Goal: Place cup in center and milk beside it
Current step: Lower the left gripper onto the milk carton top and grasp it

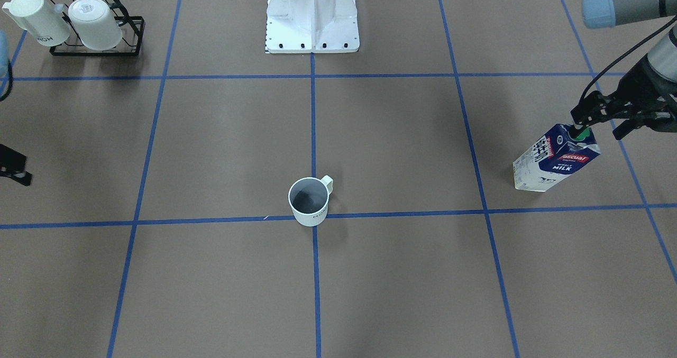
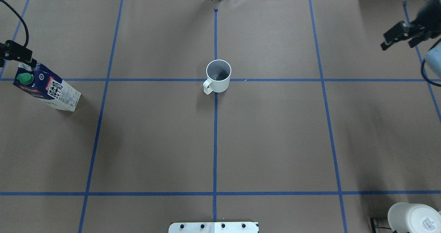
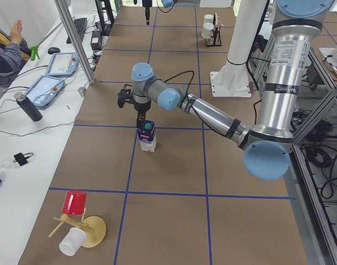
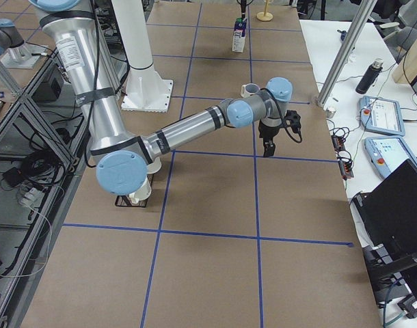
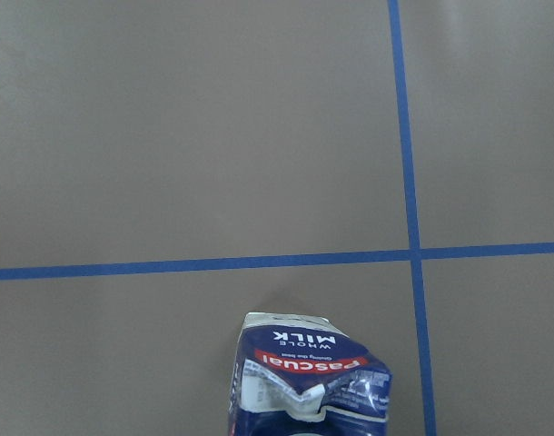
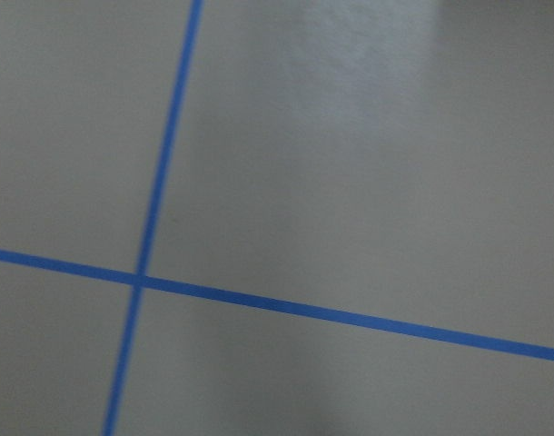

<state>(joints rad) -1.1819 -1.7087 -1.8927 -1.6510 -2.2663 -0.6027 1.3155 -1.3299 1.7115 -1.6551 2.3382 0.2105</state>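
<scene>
The cup (image 1: 309, 202) stands upright on the middle tape crossing, handle slanting toward the robot's left; it also shows in the overhead view (image 2: 218, 75). The milk (image 1: 558, 159) stands upright far out on my left side and also shows in the overhead view (image 2: 44, 88). Its creased top fills the bottom of the left wrist view (image 5: 304, 381). My left gripper (image 1: 595, 127) hangs right over the carton's green cap, fingers apart; I cannot tell if they touch it. My right gripper (image 2: 398, 43) is open and empty, far out on my right side.
A black rack (image 1: 98, 40) with two upside-down white mugs stands by the robot's right. The white robot base (image 1: 312, 25) is at the near edge. A wooden stand with a red and a white cup (image 3: 74, 221) sits at the left end. The right wrist view shows only a tape crossing (image 6: 139, 279).
</scene>
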